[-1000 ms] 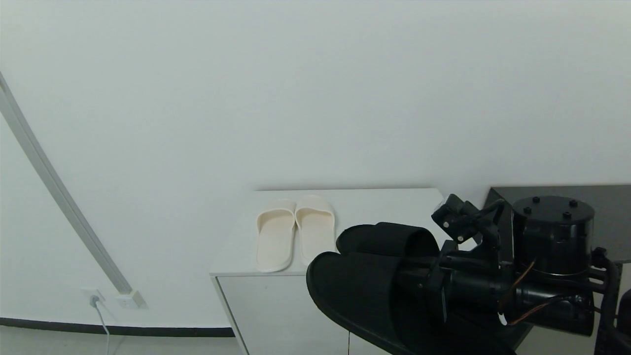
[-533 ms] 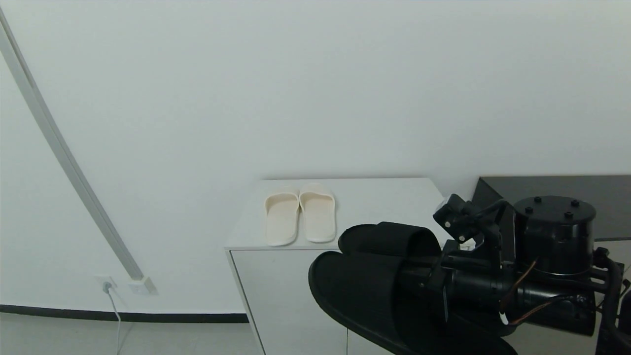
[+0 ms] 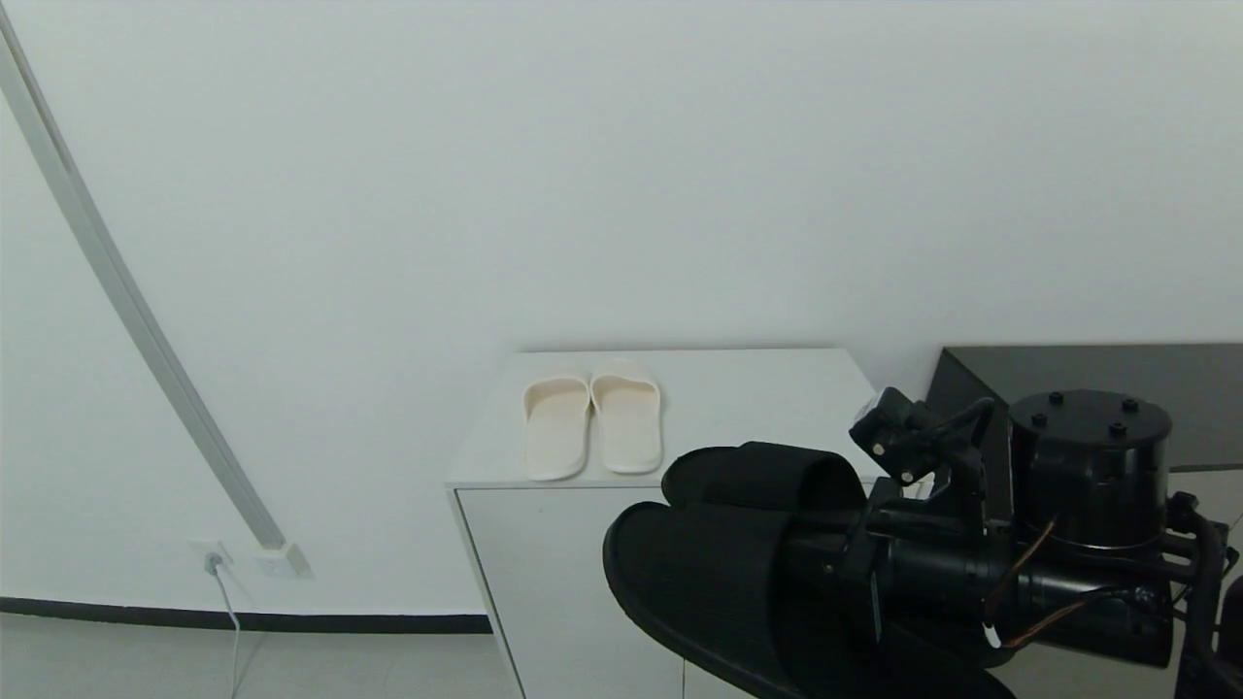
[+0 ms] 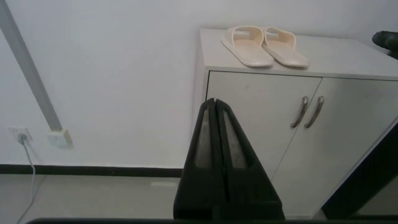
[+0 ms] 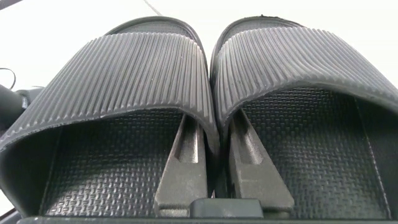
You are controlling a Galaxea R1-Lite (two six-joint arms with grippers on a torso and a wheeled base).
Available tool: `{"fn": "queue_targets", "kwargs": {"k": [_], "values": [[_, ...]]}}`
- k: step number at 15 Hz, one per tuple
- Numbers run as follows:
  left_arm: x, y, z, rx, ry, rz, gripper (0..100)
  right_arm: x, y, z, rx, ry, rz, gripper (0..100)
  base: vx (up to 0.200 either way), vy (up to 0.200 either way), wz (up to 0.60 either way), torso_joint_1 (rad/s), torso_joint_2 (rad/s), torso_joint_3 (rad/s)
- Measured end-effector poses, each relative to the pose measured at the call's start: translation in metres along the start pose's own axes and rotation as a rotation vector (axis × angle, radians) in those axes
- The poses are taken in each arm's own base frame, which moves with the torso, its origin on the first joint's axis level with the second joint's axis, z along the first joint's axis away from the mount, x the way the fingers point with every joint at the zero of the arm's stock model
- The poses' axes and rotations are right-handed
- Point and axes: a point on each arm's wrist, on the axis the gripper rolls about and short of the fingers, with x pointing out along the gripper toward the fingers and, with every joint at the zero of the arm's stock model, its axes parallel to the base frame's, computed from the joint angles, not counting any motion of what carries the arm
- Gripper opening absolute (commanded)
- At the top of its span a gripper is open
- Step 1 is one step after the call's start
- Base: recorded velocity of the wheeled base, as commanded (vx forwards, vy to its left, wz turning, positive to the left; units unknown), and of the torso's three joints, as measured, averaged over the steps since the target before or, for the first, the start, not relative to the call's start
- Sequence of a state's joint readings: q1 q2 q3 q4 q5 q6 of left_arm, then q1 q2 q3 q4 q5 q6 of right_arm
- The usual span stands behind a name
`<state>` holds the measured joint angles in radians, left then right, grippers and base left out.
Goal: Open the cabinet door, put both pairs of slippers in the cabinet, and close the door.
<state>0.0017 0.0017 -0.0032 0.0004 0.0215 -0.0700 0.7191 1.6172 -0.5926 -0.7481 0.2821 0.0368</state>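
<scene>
Since a second ago our head camera has shifted, so the cabinet (image 3: 757,398) shows higher up. From the head we see cream slippers (image 3: 592,422) side by side on the cabinet's top, while the right gripper (image 3: 825,549) holds the black slippers (image 3: 709,573) before the shut doors (image 3: 573,592), hiding their right part. A wall socket (image 3: 209,560) sits low left. Our left wrist shows the left gripper (image 4: 216,134) pressed together, empty, facing the door handles (image 4: 300,112). Our right wrist shows fingers (image 5: 186,168) clamping the pair's inner walls.
</scene>
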Motion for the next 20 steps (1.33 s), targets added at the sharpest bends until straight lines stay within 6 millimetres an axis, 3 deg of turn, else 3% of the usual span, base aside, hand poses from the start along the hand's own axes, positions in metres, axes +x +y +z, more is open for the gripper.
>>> {"fn": "queue_targets", "kwargs": {"k": [6, 15, 16, 20], "values": [[0.000, 0.000, 0.000, -0.001, -0.001, 0.000, 0, 0.002, -0.001, -0.002, 0.004, 0.007, -0.002, 0, 0.000, 0.000, 0.00, 0.000, 0.00, 0.000], [0.000, 0.000, 0.000, 0.000, 0.000, -0.002, 0, 0.004, -0.001, -0.008, 0.001, 0.027, -0.001, 0, 0.000, 0.000, 0.00, -0.163, 0.37, 0.203], [0.000, 0.000, 0.000, 0.000, 0.000, -0.003, 100, 0.004, -0.001, -0.008, -0.006, 0.023, -0.001, 0, 0.000, 0.000, 0.00, -0.217, 0.52, 0.295], [0.000, 0.000, 0.000, 0.000, 0.001, -0.002, 100, 0.002, -0.001, -0.011, -0.008, 0.033, -0.001, 0, 0.000, 0.000, 0.00, -0.232, 0.55, 0.315]]}}
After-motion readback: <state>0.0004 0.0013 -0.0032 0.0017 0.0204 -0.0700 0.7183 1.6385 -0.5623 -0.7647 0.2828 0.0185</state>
